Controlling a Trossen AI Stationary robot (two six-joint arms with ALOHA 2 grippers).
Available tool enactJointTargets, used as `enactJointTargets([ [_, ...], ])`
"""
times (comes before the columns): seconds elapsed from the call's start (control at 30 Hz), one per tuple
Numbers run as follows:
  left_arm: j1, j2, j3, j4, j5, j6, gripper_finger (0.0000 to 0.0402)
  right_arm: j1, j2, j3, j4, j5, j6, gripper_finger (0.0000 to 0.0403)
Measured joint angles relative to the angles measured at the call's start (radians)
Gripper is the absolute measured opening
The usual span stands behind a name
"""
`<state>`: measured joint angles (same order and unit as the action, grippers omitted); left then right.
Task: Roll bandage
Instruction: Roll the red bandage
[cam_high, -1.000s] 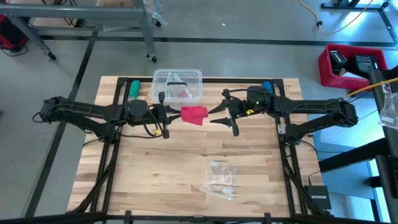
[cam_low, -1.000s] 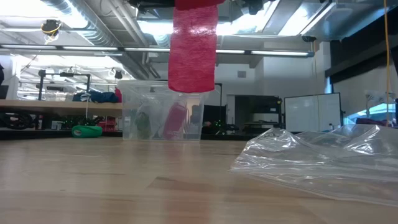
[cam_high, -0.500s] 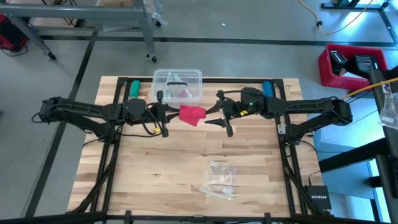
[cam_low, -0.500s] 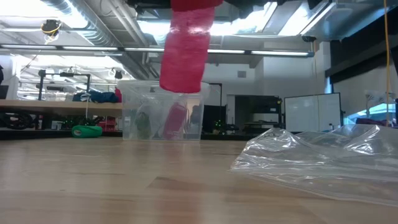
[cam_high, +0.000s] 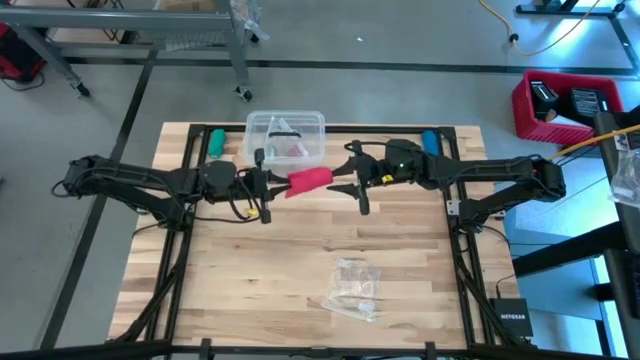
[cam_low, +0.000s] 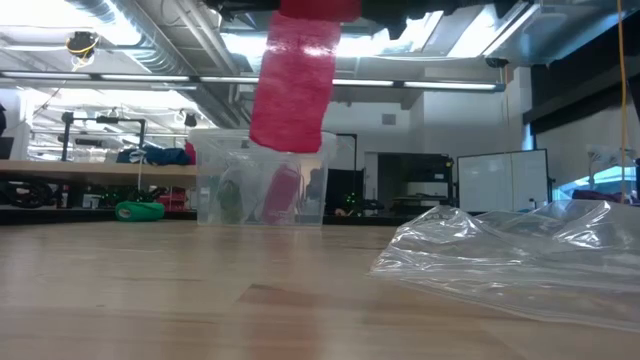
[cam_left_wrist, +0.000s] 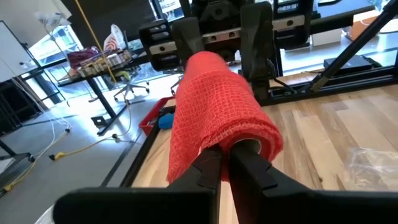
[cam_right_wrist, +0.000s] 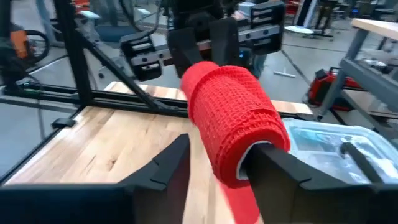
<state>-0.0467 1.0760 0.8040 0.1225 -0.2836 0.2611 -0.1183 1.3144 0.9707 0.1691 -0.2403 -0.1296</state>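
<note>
The bandage (cam_high: 308, 180) is a red-pink cloth roll held above the table between my two grippers, with a loose tail (cam_low: 290, 100) hanging below it. My left gripper (cam_high: 268, 185) is shut on the roll's left end. My right gripper (cam_high: 345, 180) is open at the roll's right end. In the right wrist view one finger is at the hollow of that end and the other stands off to the left, outside the roll (cam_right_wrist: 233, 124). I cannot tell whether they touch it. My left gripper holds the roll by the rim of its near, hollow end (cam_left_wrist: 239, 146). The fingers (cam_left_wrist: 211, 168) come level from the table's left and lie along the roll. One finger seems to reach into the hollow and the other lies outside. The roll is lifted clear and its tail hangs slack.
A clear plastic box (cam_high: 286, 138) stands at the table's far edge behind the grippers and also shows in the low view (cam_low: 260, 190). A crumpled clear wrapper (cam_high: 352, 288) lies toward the near edge. A green roll (cam_high: 214, 142) and a blue thing (cam_high: 430, 140) lie at the far corners.
My right gripper has moved toward the table's left, up to the roll's right end, staying open. The roll has turned from a broad lump into a narrower, slanted shape. Its hanging tail has swung toward the left of the low view.
</note>
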Motion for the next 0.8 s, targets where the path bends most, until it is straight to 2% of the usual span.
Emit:
enactJointTargets([
  [0.23,0.001,-0.001,0.001,0.009,-0.001,0.001,0.0013,0.002,0.001,0.0,-0.01,-0.069,-0.031,0.0019],
  [0.43,0.001,-0.007,0.002,0.0,-0.041,-0.011,0.0031,0.002,-0.009,-0.001,-0.034,-0.019,-0.04,0.0021],
  [0.57,0.001,-0.048,0.003,-0.047,-0.067,-0.049,0.008,0.002,-0.039,-0.001,-0.082,0.036,-0.062,0.0011],
  [0.67,0.001,-0.1,0.017,-0.163,-0.07,-0.073,0.0118,0.002,-0.08,-0.001,-0.159,0.102,-0.063,0.0013],
  [0.73,0.001,-0.13,0.018,-0.225,-0.071,-0.107,0.0136,0.001,-0.097,-0.001,-0.214,0.158,-0.068,0.0011],
  [0.8,0.001,-0.142,0.018,-0.22,-0.071,-0.13,0.0147,0.001,-0.098,-0.001,-0.248,0.194,-0.081,0.0011],
])
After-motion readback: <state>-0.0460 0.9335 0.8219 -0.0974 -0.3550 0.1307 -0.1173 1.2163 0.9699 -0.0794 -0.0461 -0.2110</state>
